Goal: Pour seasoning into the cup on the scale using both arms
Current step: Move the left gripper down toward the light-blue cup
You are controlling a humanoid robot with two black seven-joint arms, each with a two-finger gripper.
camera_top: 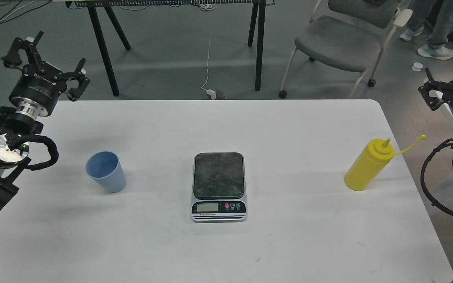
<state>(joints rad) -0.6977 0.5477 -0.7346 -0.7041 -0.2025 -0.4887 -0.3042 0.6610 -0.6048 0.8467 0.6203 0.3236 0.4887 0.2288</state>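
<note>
The light blue ribbed cup stands upright on the white table, left of centre. The scale sits in the middle with a bare dark plate. The yellow seasoning bottle stands near the right edge, its tethered cap hanging off to the right. My left gripper hovers open at the far left, above and behind the cup, holding nothing. My right gripper is at the right edge, beyond the table and behind the bottle, only partly in view.
Beyond the table's far edge are black table legs, a grey chair and a person's feet. A white cable lies on the floor. Black cables loop by my right arm.
</note>
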